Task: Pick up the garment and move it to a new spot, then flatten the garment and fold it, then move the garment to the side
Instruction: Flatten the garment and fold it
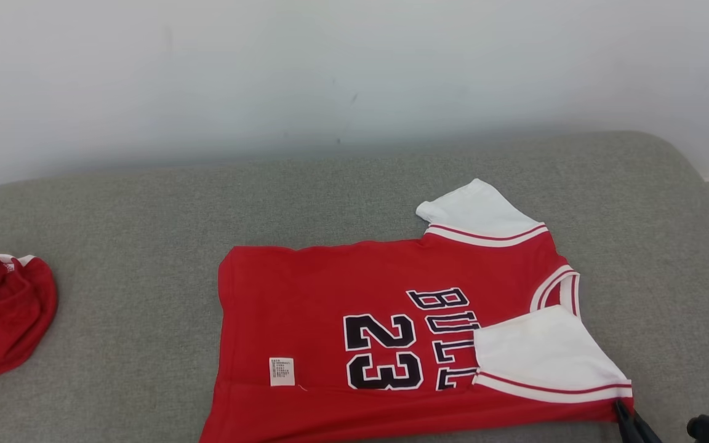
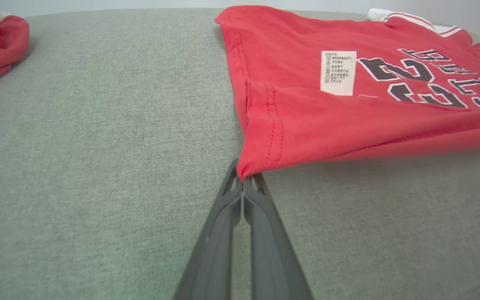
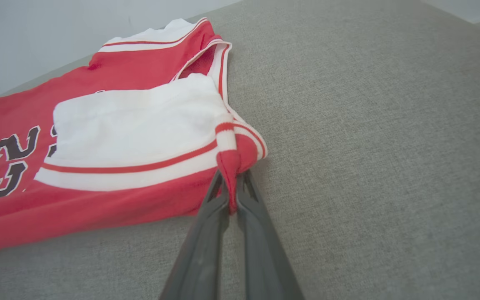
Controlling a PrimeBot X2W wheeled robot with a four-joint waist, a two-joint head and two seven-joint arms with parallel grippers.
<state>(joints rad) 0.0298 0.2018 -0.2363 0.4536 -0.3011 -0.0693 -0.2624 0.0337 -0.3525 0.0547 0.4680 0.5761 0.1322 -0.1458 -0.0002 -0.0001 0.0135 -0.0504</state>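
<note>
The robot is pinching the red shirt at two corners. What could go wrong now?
The left gripper pinches only the hem corner, and the right gripper only a bit by the shoulder, so the shirt might slip free. The folded-in sleeve could also flop open when lifted.

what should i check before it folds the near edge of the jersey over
1. left gripper shut on the hem corner of the jersey: ok
2. right gripper shut on the shoulder corner: ok
3. near sleeve folded in over the chest: ok
4. far sleeve folded in: not ok, it sticks out
5. other red garment apart from the jersey: ok
6. both fabric layers caught in each pinch: cannot tell
</note>
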